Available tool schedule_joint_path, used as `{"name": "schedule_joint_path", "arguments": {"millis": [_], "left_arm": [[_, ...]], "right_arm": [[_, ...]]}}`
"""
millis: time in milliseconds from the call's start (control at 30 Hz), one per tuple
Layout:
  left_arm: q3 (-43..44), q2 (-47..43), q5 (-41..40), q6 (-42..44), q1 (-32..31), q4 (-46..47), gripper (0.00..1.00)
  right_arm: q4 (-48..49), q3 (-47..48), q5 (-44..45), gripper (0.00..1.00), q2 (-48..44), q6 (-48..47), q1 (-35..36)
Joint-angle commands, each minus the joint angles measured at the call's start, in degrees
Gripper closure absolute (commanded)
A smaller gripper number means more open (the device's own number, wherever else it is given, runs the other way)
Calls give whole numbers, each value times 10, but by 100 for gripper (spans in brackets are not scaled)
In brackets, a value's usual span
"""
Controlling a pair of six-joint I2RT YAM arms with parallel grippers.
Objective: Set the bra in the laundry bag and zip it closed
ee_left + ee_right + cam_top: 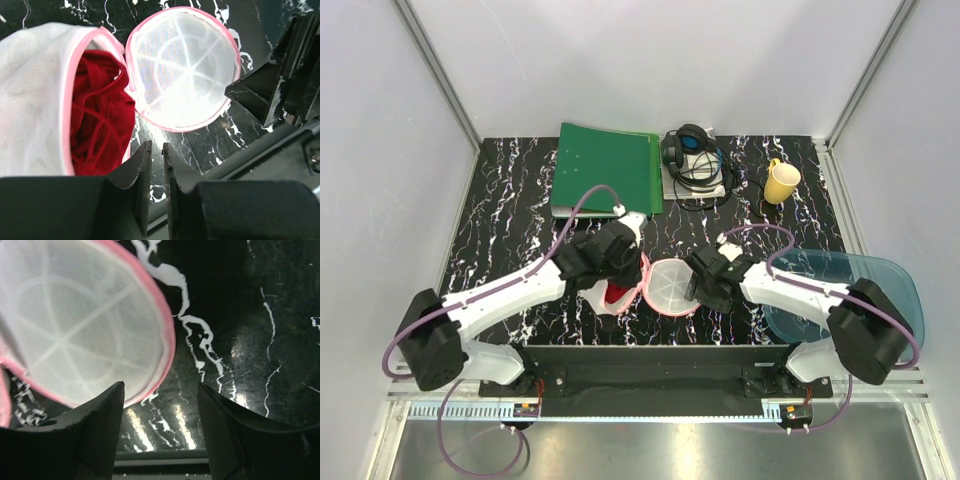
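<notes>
I see the one red bra [100,120] bunched inside the left half of the one white mesh laundry bag [182,75], which lies unzipped on the table [520,200], my left gripper [156,150] nearly closed on nothing just beside it and my right gripper [160,410] spread open at its round half.

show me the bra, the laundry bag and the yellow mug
bra [100,120], left wrist view, bunched red fabric
laundry bag [182,75], left wrist view, round mesh face
yellow mug [782,183], top external view, its body
</notes>
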Motion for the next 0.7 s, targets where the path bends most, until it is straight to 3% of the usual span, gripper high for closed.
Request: {"name": "schedule_joint_path", "arguments": {"millis": [0, 200, 400, 433, 533, 567, 600, 667], "left_arm": [[43, 32, -32, 26, -14, 19, 81], [35, 75, -53, 32, -17, 25, 82], [20, 107, -58, 38, -18, 37, 83], [15, 111, -77, 40, -18, 37, 83], [8, 126, -96, 45, -17, 47, 83], [8, 137, -96, 46, -15, 49, 84], [8, 143, -97, 47, -13, 51, 84], [13, 162, -96, 50, -7, 54, 85]], "right_arm": [[-10, 10, 56, 34, 36, 21, 2], [14, 22, 62, 39, 78, 14, 1], [18, 2, 63, 60, 64, 31, 0], [17, -3, 65, 69, 47, 28, 1], [13, -13, 67, 82, 2, 11, 1], [9, -15, 68, 94, -12, 7, 2], [-5, -15, 70, 100, -26, -4, 1], [-19, -13, 66, 100, -68, -19, 1]]}}
